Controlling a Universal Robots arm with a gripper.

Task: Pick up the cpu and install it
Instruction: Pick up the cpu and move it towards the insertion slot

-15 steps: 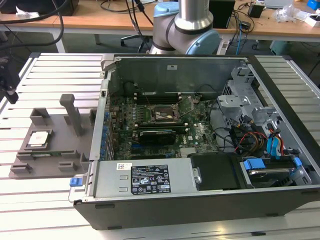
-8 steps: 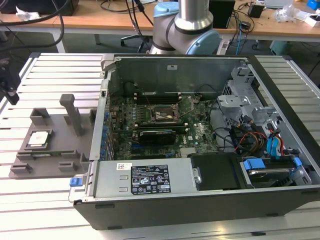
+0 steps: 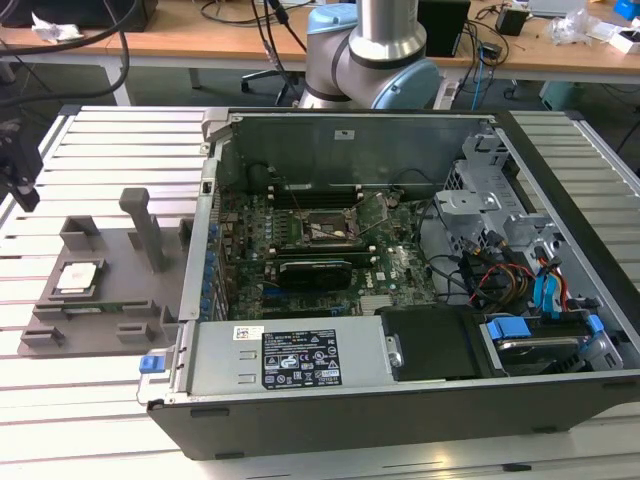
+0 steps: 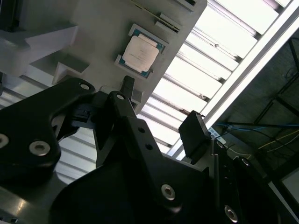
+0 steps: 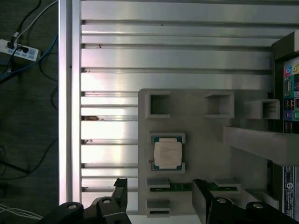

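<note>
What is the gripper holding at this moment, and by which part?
Nothing. The gripper is open and empty; the cpu lies untouched in its seat on the grey fixture.

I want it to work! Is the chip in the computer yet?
Out: the cpu lies flat on the grey fixture beside the computer case.

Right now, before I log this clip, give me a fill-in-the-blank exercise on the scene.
The cpu rests on the grey fixture, metal top facing ___.
The gripper is ___, holding nothing.
In the exterior view, the fixture lies on that view's ___ of the computer case.
Missing words: up; open; left.
</note>
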